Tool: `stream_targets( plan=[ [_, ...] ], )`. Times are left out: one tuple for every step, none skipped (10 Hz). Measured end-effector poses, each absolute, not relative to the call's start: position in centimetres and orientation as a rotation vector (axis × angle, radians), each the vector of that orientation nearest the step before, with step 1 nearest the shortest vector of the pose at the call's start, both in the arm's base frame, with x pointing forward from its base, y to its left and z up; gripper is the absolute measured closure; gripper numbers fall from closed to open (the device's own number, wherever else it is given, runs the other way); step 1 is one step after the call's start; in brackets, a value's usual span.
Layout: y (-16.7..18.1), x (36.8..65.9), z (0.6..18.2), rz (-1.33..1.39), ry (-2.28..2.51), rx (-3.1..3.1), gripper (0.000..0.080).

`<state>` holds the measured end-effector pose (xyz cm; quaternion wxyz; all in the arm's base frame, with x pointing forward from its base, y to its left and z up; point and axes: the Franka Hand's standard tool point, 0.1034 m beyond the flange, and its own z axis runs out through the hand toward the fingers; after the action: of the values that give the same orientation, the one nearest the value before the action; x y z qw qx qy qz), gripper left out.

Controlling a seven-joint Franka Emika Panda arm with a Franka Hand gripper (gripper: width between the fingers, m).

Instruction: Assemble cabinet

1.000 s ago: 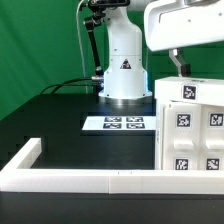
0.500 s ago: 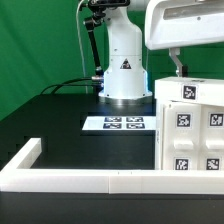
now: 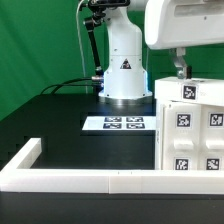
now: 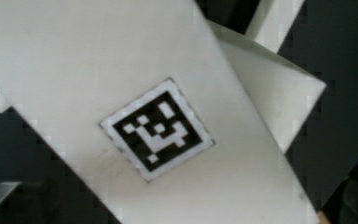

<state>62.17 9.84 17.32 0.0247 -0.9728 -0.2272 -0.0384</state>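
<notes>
Item: cabinet shell (image 3: pixel 190 125), large white matte box with square black-and-white tags on its faces; we find it at the exterior view's right, on the black table (image 3: pixel 60 125), its front edge against the low white border wall (image 3: pixel 90 180)

Item: arm's wrist housing (image 3: pixel 185 22), directly above the shell. Over the last second we see it stay nearly in place; the shell itself does not move

Item: gripper (image 3: pixel 181 70); we see only one dark finger tip over the shell's top edge in the exterior view. The jaws themselves are not visible, but they stand spread as wide as they go, and nothing appears between them

Item: tagged white panel (image 4: pixel 131 130), filling the wrist view at close range, a second white face angled behind it; we cannot tell which cabinet part this is

Item: marker board (image 3: pixel 114 124), flat on the table beside the shell

Assessment: we judge the arm is settling over the shell for a first grasp; assembly looks barely started
</notes>
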Motion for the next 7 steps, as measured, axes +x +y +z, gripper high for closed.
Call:
stream_targets(
  plan=[
    [9.7,62.1,17.2,-0.115,-0.801,-2.992,0.0002],
    [9.5,62.1,17.2,-0.114,-0.912,-2.964,0.0002],
    [9.3,62.1,17.1,-0.114,-0.995,-2.942,0.0002],
    [9.1,62.0,17.0,-0.113,-1.097,-2.914,0.0002],
    [8.8,61.8,16.7,-0.107,-1.202,-2.877,0.0002],
    [8.6,61.7,16.4,-0.107,-1.249,-2.861,0.0002],
    [8.5,61.4,15.9,-0.102,-1.246,-2.863,0.0002]
  ],
)
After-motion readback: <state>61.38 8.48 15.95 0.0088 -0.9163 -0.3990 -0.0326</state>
